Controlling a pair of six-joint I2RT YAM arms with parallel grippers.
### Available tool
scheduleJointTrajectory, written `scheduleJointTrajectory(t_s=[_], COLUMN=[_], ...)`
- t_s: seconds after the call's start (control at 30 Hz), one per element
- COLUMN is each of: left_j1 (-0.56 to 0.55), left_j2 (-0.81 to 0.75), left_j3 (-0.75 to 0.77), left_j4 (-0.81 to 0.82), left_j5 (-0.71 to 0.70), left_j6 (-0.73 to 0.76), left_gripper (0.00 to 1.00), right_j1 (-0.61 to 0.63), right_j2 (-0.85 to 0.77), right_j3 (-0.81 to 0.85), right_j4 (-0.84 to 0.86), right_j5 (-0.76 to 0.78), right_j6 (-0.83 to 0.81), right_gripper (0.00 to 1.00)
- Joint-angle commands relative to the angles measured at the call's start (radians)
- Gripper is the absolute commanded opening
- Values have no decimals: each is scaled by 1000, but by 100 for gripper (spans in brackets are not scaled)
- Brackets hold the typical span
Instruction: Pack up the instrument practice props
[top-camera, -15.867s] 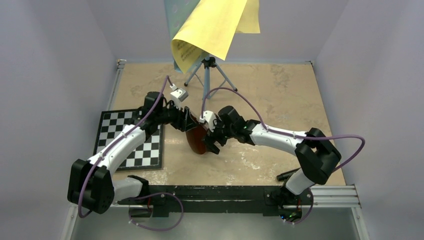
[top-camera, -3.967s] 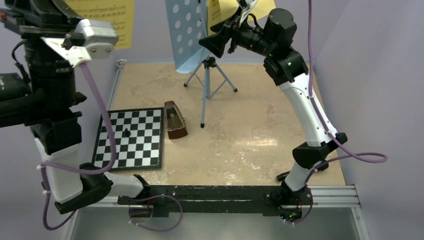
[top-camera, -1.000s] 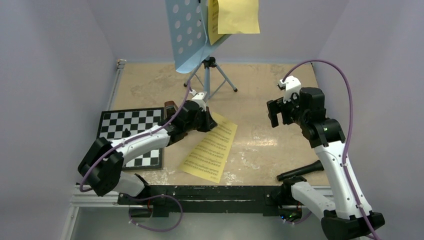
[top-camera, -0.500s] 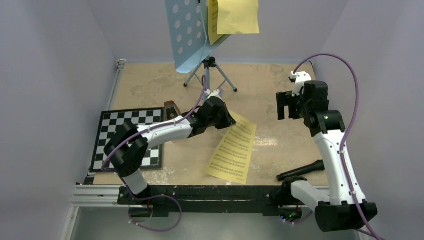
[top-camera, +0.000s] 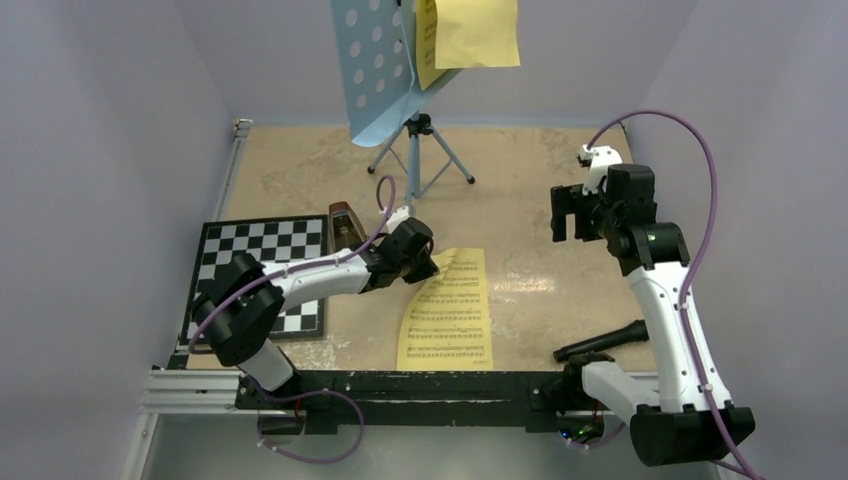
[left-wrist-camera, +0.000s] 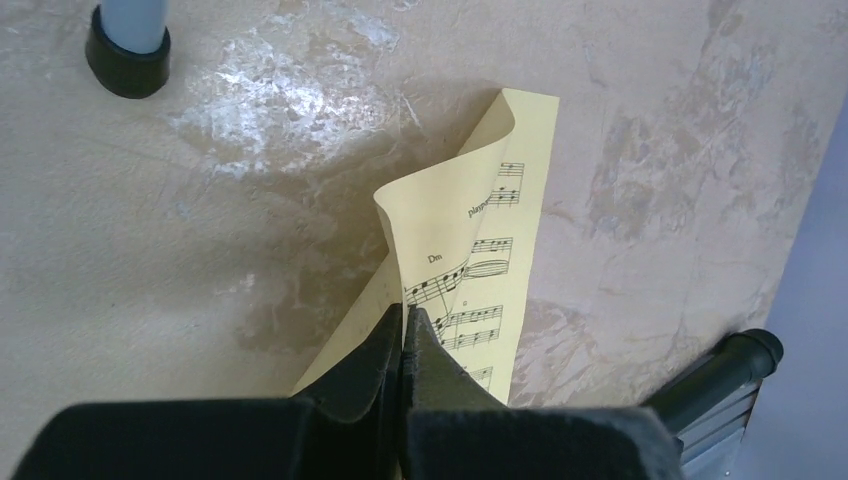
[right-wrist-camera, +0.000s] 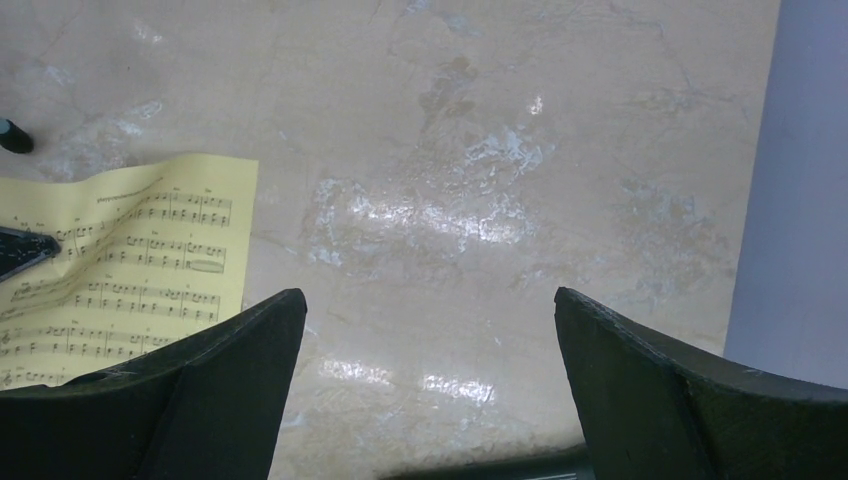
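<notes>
Left gripper (left-wrist-camera: 405, 318) pinches shut a far corner (curled up) of the yellow music sheet (top-camera: 450, 315), which trails lengthwise nearward; right gripper (right-wrist-camera: 425, 300) gapes empty, farther off.

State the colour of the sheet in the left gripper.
Yellow sheet, black music notation; clearest in left wrist view.

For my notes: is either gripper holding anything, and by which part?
The left gripper pinches the yellow music sheet near its curled top corner; the right gripper holds nothing.
</notes>
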Motion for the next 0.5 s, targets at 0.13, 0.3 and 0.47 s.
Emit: scheduleJointTrajectory(t_s=[0.13,0.3,0.47], left_j1=[9,16,24], left_j2=[-125,-136,-170], left_j3=[-90,-116,-104], left_j4=[79,168,123], left_j5=[-51,-27,9], left_j6=[238,390,482], left_gripper=[14,32,42], right_j1=[-2,-3,-3], right_j2=[-63,-73,-76], right_j3=[-45,-54,-59], right_j4=[6,5,8], right_j5=[-41,-51,-75], right_j6=[36,41,47], right_gripper=[99,99,99])
